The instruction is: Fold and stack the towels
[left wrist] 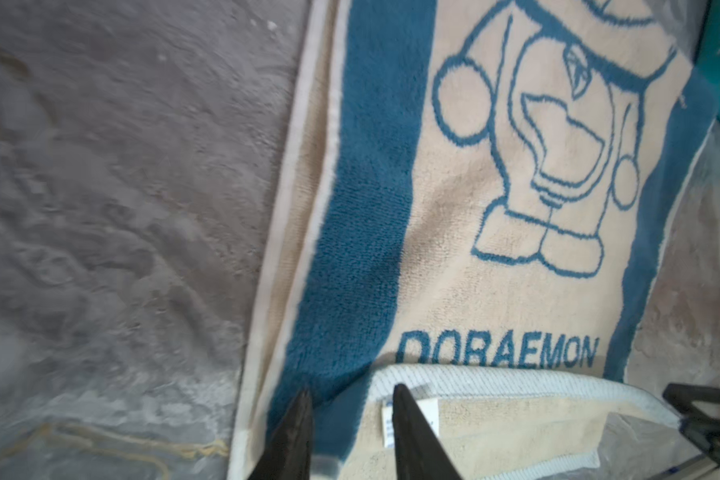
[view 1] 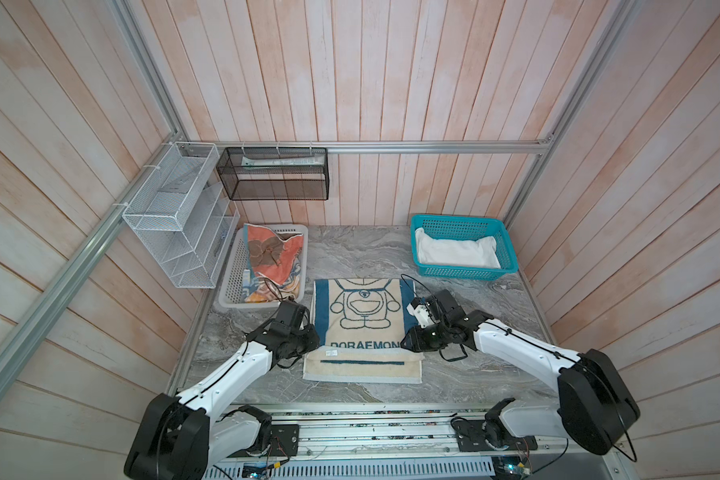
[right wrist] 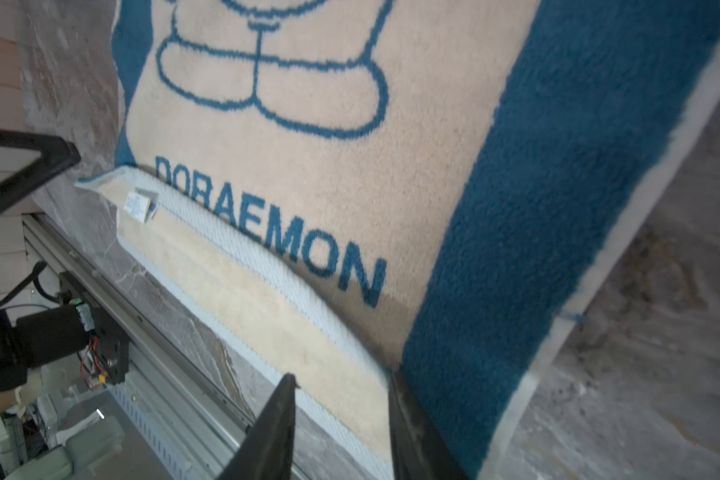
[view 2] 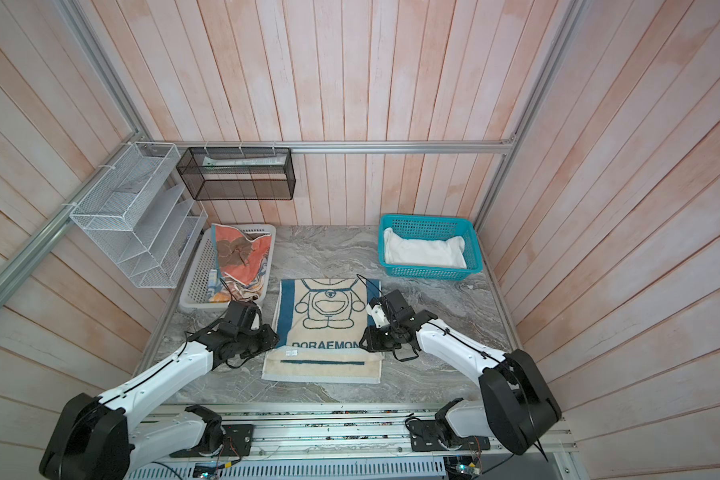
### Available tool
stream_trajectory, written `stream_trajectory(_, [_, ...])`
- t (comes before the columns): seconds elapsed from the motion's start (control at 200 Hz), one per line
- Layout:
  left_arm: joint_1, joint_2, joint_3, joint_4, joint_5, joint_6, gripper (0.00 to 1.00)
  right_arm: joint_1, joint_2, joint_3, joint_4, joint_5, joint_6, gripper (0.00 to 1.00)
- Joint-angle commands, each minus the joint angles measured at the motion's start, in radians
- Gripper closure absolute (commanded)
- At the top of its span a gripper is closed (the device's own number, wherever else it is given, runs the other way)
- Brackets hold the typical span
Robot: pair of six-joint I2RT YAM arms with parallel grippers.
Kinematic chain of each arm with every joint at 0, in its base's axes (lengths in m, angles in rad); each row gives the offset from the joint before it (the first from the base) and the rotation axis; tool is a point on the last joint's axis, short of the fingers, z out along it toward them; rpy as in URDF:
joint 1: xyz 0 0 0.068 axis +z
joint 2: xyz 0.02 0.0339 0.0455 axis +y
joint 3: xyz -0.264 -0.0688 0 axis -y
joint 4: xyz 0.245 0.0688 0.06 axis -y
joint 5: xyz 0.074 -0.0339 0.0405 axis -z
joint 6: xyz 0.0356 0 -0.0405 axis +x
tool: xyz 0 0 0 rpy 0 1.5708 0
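Observation:
The blue-cream DORAEMON towel (view 1: 362,309) (view 2: 329,309) lies flat mid-table, and its near edge is folded over into a cream strip (view 1: 362,368). My left gripper (view 1: 313,341) (left wrist: 352,390) is open over the strip's left end, near the label. My right gripper (view 1: 406,343) (right wrist: 341,376) is open over the strip's right end. Neither holds anything. A white towel (view 1: 458,249) lies in the teal basket (view 1: 462,220). A coral-orange towel (view 1: 275,253) lies crumpled in the white basket (view 1: 235,274), over a blue-orange one (view 1: 256,293).
A white wire rack (view 1: 171,216) and a black mesh shelf (view 1: 273,174) hang on the back-left walls. The metal rail (view 1: 371,428) with both arm bases runs along the table's front edge. Bare marble shows between the towel and the teal basket.

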Motion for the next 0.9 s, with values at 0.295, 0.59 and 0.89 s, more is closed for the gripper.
stream_trajectory(0.295, [-0.068, 0.042, -0.038, -0.086, -0.021, -0.053, 0.66, 0.137, 0.017, -0.116, 0.059, -0.064, 0.111, 0.74])
stream_trajectory(0.59, [-0.074, -0.300, -0.089, -0.273, -0.112, -0.224, 0.67, 0.172, -0.268, -0.218, 0.025, -0.013, 0.272, 0.67])
stream_trajectory(0.89, [0.006, -0.169, -0.097, -0.126, 0.024, -0.228, 0.60, 0.111, -0.372, -0.288, -0.072, 0.185, 0.396, 0.56])
